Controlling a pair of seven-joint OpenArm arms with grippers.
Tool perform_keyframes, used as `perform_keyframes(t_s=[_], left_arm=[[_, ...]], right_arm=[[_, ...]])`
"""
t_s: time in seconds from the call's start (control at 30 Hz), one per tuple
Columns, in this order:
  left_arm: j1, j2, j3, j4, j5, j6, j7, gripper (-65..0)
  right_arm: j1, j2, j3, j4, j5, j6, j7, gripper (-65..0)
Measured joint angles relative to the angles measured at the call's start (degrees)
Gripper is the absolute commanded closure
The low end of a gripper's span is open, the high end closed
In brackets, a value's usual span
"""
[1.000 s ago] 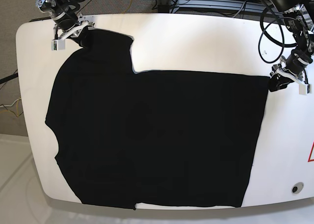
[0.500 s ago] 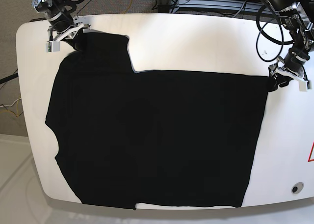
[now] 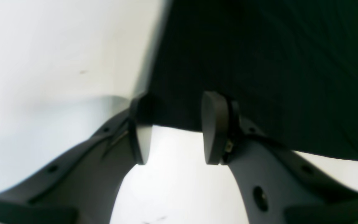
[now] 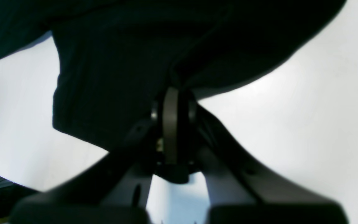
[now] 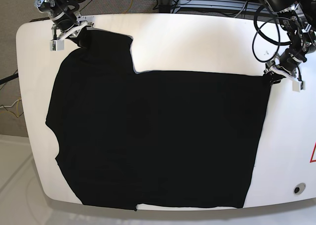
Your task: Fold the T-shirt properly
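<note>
Base view shows the white table [image 5: 197, 37] filling most of the scene, with the T-shirt [image 5: 158, 141] lying flat on it, black and matte, reaching from the left side to near the right side and down to the near edge. A sleeve juts toward the far left corner. Bundled black cables [image 5: 276, 22] hang over the far right of the table, above the arm there, and a red marking [image 5: 313, 153] sits at the right edge.

At the far left corner the right gripper [image 5: 69, 33] is closed tight on the sleeve's edge; its wrist view shows the pads pressed together with cloth pinched and bunched between them, lifted off the table.

At the far right corner of the shirt sits the left gripper [image 5: 279, 76]. Its wrist view shows the fingers [image 3: 213, 127] partly apart, straddling the shirt's corner edge, with cloth lying between them but not clamped.
</note>
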Motion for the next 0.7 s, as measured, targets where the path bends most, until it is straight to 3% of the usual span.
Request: perform_keyframes(t_s=[0.13,0.47,0.7], left_arm=[[0.42,-0.11,-0.02,0.00,0.00,0.02,0.20,-23.7],[0.98,-0.17,0.39,0.04,-0.37,0.00,0.42,-32.5],[1.11,0.26,1.40,-0.72,-0.76,-0.92,-0.26,-33.5]], right_arm=[[0.13,0.22,-0.09,-0.55,-0.02,-0.02,0.26,0.0],[0.17,0.17,0.07,-0.31,-0.02,0.00,0.11,0.0],[0.33,0.00,0.07,0.26,-0.68,0.00,0.13,0.0]])
